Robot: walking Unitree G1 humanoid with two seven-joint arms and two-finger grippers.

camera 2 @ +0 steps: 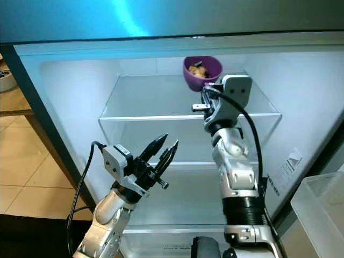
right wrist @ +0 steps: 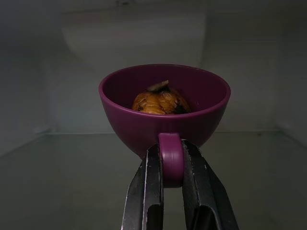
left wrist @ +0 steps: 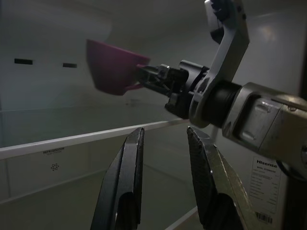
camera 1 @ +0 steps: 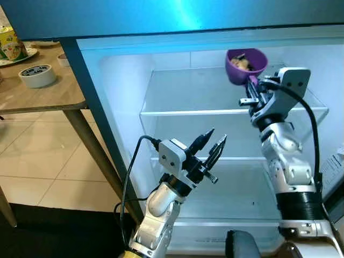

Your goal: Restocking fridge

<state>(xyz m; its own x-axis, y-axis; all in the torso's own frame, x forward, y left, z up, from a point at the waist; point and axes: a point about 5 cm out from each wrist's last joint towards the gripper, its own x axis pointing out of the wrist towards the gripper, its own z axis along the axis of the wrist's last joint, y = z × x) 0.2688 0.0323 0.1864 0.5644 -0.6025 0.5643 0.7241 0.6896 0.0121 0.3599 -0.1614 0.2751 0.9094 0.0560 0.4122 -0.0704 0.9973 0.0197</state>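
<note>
Purple cup held above the fridge's upper glass shelf.
My right gripper [right wrist: 171, 165] clamps the purple cup [right wrist: 164, 106] by its handle; my left gripper [camera 1: 213, 144] hovers lower, fingers apart.

Your right gripper [camera 1: 251, 85] is raised inside the open fridge [camera 1: 215, 48], its jaws closed on the handle of a purple cup [camera 1: 245, 65] with food in it, held above the top glass shelf [camera 1: 188, 99]. Your left gripper [camera 1: 213, 145] sits lower, jaws parted, before the middle shelf. On the desk [camera 1: 48, 91] to your left lies a tape roll [camera 1: 37, 75].
</note>
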